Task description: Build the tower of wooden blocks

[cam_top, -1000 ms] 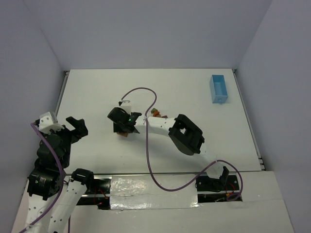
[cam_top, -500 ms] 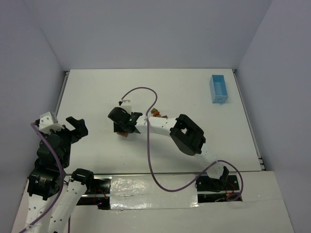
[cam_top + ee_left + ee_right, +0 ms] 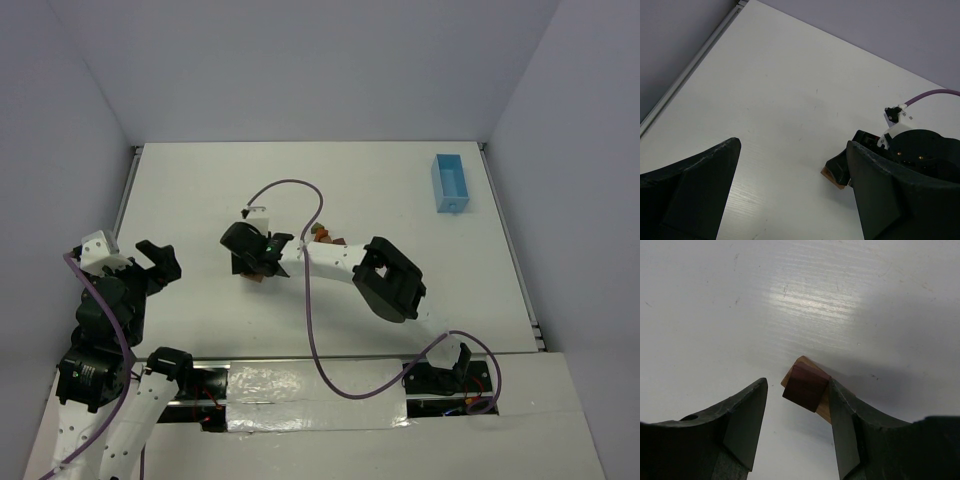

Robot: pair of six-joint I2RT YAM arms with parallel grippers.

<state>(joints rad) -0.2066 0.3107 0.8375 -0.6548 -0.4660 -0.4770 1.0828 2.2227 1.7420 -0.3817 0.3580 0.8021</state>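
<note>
Tower [image 3: 810, 390]: two pieces so far, a reddish block [image 3: 804, 384] seated on a tan base [image 3: 825, 409]; stands left of centre on the counter [image 3: 200, 190], under the right arm's wrist.
Right gripper [image 3: 797, 385]: straddles the top piece with fingers half apart. Right finger touches the stack's side, left finger stands clear with a gap showing — no grip to be seen.
Left gripper [image 3: 792, 150]: hangs over the left side of the counter, well apart from the tower, fingers spread wide, holding nothing.
Loose wood blocks [image 3: 320, 233]: lie in a small cluster just beyond the right forearm; orange among them, count too small to tell.
Tray [image 3: 450, 183]: light-blue, toward the far right, well apart from the work.
Handling: probably light, stiff, dry wood. Unlikely to crush, easy to knock. Appears turned against its base, so likely skews further with a sideways nudge.
Where to take hold: across two opposite flat faces of the top piece, about mid-height, fingers square to the faces — not on corners.
Step in hand: judged as seating or straightening the second piece; most of the tower not yet built.
Risk: dragging the base sideways with the touching finger.
</note>
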